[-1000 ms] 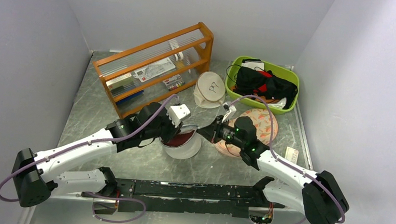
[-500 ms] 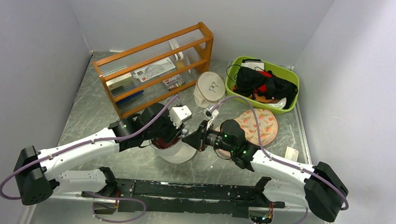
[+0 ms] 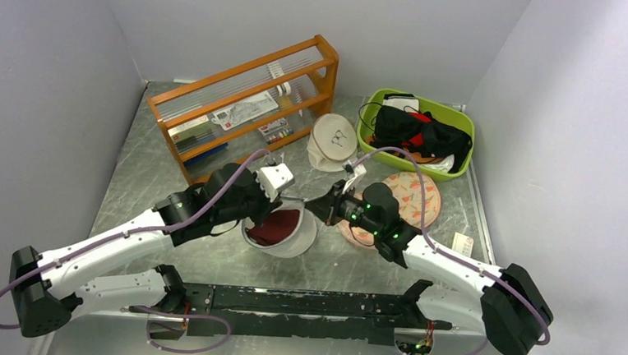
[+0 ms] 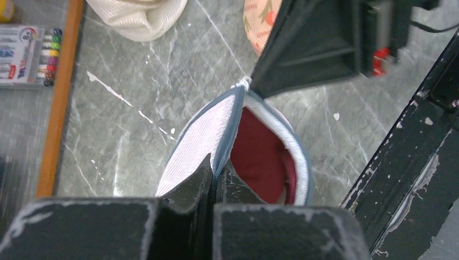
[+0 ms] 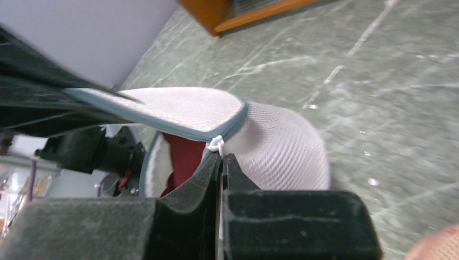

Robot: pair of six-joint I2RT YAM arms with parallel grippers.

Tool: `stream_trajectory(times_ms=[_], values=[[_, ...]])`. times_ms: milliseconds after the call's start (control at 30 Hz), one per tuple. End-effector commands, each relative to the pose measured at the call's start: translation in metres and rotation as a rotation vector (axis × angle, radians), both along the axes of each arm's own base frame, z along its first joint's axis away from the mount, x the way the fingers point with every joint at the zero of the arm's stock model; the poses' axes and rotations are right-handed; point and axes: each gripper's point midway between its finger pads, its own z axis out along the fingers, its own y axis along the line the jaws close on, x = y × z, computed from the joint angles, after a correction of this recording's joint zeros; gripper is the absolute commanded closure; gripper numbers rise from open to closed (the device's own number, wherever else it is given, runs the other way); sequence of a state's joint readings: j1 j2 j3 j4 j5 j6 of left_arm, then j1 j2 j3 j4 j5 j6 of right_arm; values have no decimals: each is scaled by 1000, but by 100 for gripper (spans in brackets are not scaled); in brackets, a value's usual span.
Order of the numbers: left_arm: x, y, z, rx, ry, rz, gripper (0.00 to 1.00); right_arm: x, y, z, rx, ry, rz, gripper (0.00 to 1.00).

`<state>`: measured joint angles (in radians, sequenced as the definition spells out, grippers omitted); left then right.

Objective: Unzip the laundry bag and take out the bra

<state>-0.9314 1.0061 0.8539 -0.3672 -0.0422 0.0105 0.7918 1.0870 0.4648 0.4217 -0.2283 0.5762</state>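
Near the rack (image 3: 327,67), the bag (image 3: 294,242) sits mouth-up, bra (image 3: 279,225) inside; its gape runs lengthwise from the left gripper (image 4: 215,172), pinching the rim (image 4: 227,124), to the right gripper (image 5: 222,162), pinching the zip pull (image 5: 216,143).

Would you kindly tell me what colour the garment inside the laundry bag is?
Dark maroon red; the bra shows best in the left wrist view.

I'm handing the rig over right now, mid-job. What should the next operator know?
Left gripper: shut on the rim of the round white mesh laundry bag.
Right gripper: shut on its white zip pull.
Done: zip partly open, flap lifted.
Dark red fabric bra: inside the bag, visible through the gap.
To do: widen the opening if needed, pull the bra out.
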Motion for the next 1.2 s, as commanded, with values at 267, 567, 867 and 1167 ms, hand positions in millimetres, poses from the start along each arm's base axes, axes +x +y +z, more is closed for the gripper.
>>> stream_trajectory(times_ms=[267,567,867,1167], values=[[7,10,28,-75,-86,65,93,11,-24,-26,20,113,31,100],[8,11,28,-82,-91,68,77,-4,-14,-7,94,79,132,100],[4,-5,0,-2,-1,0,35,-23,4,18,136,15,224,100],[-1,-8,2,-15,-1,-28,23,-31,14,24,124,1,249,100]])
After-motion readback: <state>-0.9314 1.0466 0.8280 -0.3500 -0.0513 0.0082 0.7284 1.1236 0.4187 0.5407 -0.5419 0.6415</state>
